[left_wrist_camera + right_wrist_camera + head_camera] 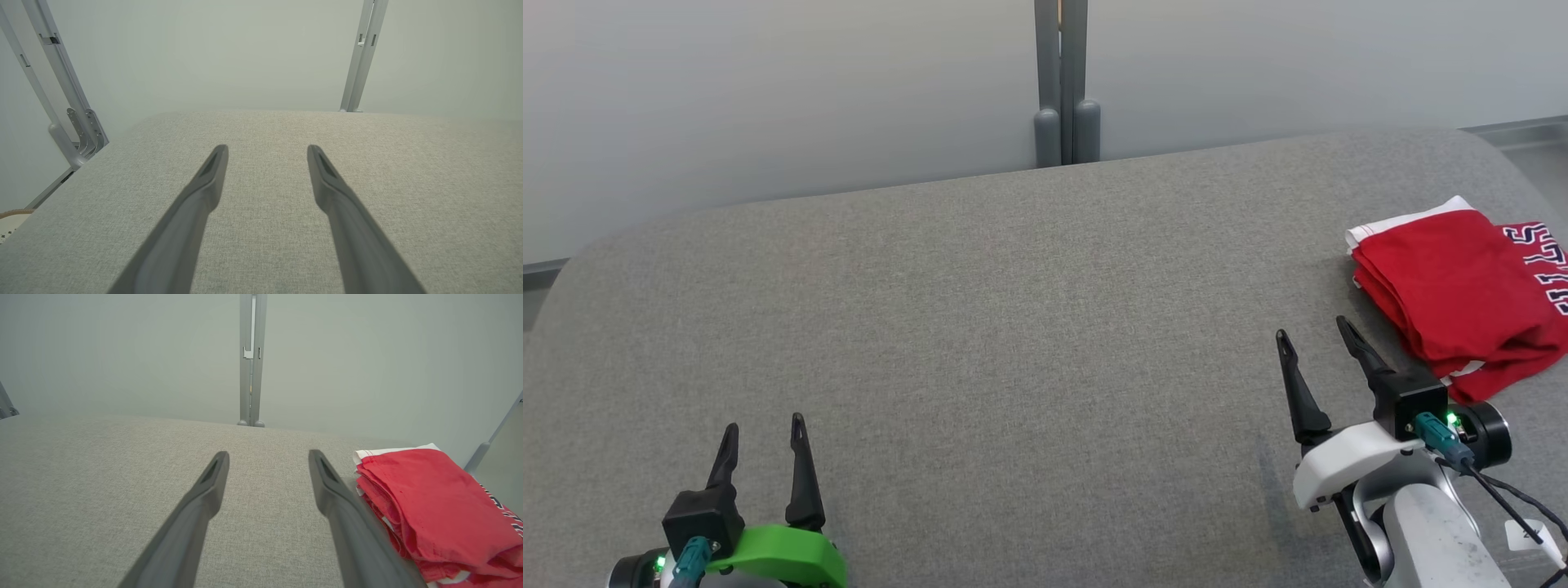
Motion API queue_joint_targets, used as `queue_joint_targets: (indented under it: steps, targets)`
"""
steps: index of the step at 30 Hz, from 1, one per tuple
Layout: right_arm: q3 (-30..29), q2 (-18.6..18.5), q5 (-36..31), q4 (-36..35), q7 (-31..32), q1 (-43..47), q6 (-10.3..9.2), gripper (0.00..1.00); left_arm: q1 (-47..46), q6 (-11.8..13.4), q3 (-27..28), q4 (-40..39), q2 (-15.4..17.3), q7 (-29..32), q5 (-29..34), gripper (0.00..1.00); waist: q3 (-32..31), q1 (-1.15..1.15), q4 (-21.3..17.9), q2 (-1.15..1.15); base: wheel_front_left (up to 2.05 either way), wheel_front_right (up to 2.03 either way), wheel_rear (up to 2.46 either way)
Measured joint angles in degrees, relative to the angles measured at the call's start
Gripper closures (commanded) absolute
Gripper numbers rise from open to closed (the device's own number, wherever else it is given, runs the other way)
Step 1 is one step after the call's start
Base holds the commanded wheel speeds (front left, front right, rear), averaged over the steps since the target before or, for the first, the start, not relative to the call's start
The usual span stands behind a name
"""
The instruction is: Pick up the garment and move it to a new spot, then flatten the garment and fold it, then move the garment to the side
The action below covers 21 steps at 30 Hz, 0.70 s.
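The garment (1454,282) is red with white trim and dark lettering, folded into a stack at the far right of the grey table (1013,327). The right wrist view has the garment (429,498) just right of my fingers. My right gripper (1313,331) stands open a short way left of the stack, apart from it, with nothing between its fingers; in its own view the right gripper (267,455) hangs over bare cloth. My left gripper (765,423) is open and empty near the table's front left, and the left gripper (267,149) points over bare table surface.
A grey post (1062,82) rises behind the table's far edge before a pale wall. More grey frame legs (69,102) stand off the table's left corner. The table's rounded far corners lie well beyond both grippers.
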Motion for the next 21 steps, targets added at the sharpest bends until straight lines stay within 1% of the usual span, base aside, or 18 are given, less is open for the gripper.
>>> queue_joint_targets:
  steps: [7,21]
  targets:
    - [-0.6,0.5,-1.1,-0.5,0.0,0.2,0.00,0.00,0.0,-0.1,-0.5,0.7,0.0,0.0,0.4,0.00,0.1,0.00,0.2,0.00,0.00,0.00,0.00]
    - [-1.3,1.0,-0.5,-0.6,0.0,0.2,0.00,0.00,0.0,-0.1,-1.1,1.0,0.0,0.0,0.3,0.00,0.2,0.00,0.1,0.00,0.00,0.00,0.00]
